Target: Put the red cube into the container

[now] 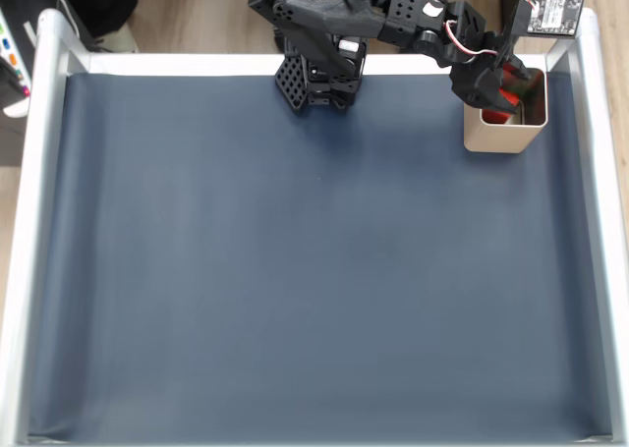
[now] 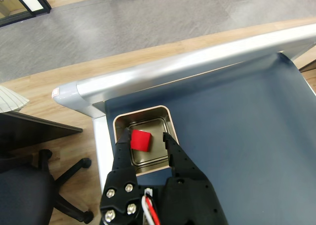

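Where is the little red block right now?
In the wrist view, the small red cube sits below the black hand's fingers, inside the open square silvery metal tin near the mat's corner.

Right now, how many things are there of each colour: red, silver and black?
Red: 1, the red cube
Silver: 1, the container
Black: 1, the gripper
Total: 3
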You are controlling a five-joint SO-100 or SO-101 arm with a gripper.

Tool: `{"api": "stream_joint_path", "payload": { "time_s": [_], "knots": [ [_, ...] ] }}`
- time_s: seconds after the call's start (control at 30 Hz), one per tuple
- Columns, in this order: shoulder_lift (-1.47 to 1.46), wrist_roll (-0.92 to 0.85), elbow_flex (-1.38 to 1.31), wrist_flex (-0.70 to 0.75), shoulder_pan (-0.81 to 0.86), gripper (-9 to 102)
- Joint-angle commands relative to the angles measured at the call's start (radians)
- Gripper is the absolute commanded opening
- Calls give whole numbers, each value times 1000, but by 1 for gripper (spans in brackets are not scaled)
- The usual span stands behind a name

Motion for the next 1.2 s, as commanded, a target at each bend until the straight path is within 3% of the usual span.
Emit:
{"api": "stream_joint_path", "payload": {
  "time_s": [0.0, 0.1, 0.27, 0.7, 1.17],
  "knots": [
    [35, -11, -15, -20, 2, 21],
    [48, -15, -25, -21, 5, 17],
    [71, -14, -58, -54, 54, 0],
    [120, -6, -83, -58, 537, 0],
    [304, 20, 193, -103, 974, 0]
  ]
}}
